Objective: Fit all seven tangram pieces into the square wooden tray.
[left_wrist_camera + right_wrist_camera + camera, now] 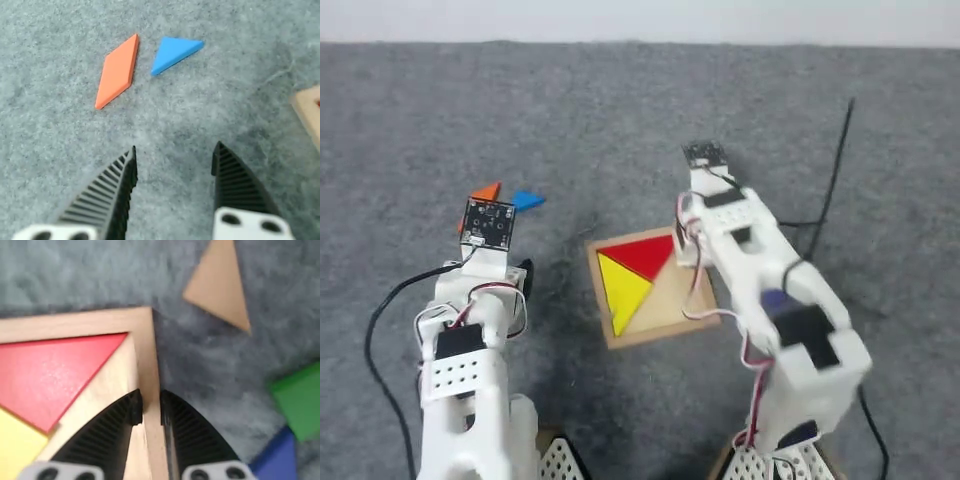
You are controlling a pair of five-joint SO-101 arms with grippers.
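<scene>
Right gripper pinched onto the tray rim, two pieces in

Probably steadying it, red triangle and yellow triangle seated inside. Left gripper hangs spread wide, likely lining up the orange parallelogram and blue triangle just beyond.

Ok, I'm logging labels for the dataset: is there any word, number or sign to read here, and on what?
None can be read.
Tray, red triangle, yellow triangle, orange piece, blue triangle: plain, no print.
Black board on the left arm's wrist: any marks too small to read.
</scene>
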